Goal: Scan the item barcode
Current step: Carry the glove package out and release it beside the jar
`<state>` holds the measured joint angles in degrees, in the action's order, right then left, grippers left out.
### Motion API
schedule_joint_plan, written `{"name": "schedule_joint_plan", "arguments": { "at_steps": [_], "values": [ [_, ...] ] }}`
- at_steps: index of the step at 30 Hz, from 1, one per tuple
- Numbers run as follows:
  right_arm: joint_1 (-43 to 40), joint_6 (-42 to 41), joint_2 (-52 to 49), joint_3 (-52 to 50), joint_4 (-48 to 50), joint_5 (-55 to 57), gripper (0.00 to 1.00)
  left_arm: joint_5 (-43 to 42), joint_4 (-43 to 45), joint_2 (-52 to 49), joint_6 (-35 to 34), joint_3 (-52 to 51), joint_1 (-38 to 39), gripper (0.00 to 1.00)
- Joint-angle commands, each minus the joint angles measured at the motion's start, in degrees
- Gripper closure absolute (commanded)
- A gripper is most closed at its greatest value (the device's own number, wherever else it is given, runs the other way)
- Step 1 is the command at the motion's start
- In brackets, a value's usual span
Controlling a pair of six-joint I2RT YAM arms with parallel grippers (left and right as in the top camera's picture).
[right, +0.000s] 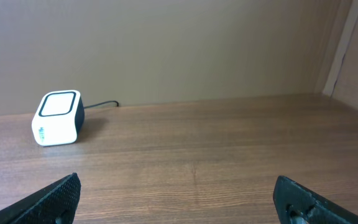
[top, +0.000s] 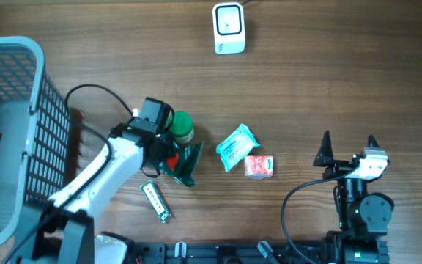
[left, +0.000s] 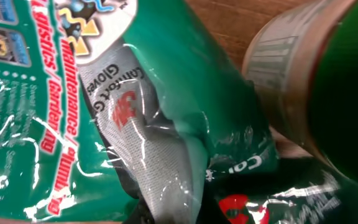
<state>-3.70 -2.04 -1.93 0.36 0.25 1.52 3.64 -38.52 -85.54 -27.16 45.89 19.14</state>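
Observation:
A green glove package (top: 185, 165) lies on the table at centre left, and my left gripper (top: 168, 155) is shut on its middle. In the left wrist view the green glove package (left: 185, 93) fills the frame, with the grey glove showing through its clear window. My left gripper (left: 173, 214) is mostly hidden behind the plastic at the bottom edge. No barcode shows. The white scanner (top: 228, 28) stands at the far centre, also seen as the scanner (right: 56, 118). My right gripper (top: 348, 143) hangs open and empty at the right, seen as the right gripper (right: 179, 199).
A green-capped bottle (top: 182, 126) stands against the package, its body (left: 316, 81) close in the left wrist view. A teal packet (top: 237, 147), a red packet (top: 258, 166) and a small bar (top: 156, 202) lie nearby. A grey basket (top: 31, 88) stands at left.

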Motion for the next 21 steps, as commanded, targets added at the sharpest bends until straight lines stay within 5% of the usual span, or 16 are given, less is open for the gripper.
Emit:
{"name": "schedule_joint_plan", "arguments": {
  "at_steps": [1, 3, 4, 5, 6, 15, 21],
  "values": [
    [-0.33, 0.55, 0.2, -0.04, 0.17, -0.5, 0.0, 1.16, 1.95, -2.25, 2.97, -0.42, 0.15, 0.96],
    [-0.33, 0.52, 0.2, -0.04, 0.17, -0.5, 0.0, 1.11, 2.14, -2.34, 2.95, -0.42, 0.15, 0.88],
    [-0.33, 0.55, 0.2, -0.04, 0.17, -0.48, 0.0, 0.44, 2.1, -2.34, 2.93, -0.42, 0.15, 0.62],
    [-0.33, 0.55, 0.2, -0.04, 0.17, -0.48, 0.0, 0.07, 1.86, -2.34, 2.95, -0.39, 0.15, 0.15],
    [-0.33, 0.55, 0.2, -0.04, 0.17, -0.5, 0.0, 0.07, 1.55, -2.32, 2.95, -0.39, 0.13, 0.0],
    [-0.33, 0.55, 0.2, -0.04, 0.17, -0.48, 0.0, 0.76, -0.57, -1.73, 2.97, 1.05, 0.04, 0.0],
    [-0.33, 0.55, 0.2, -0.04, 0.17, -0.5, 0.0, 0.98, -9.46, 3.96, 2.99, 10.32, 0.02, 0.0]
  ]
}}
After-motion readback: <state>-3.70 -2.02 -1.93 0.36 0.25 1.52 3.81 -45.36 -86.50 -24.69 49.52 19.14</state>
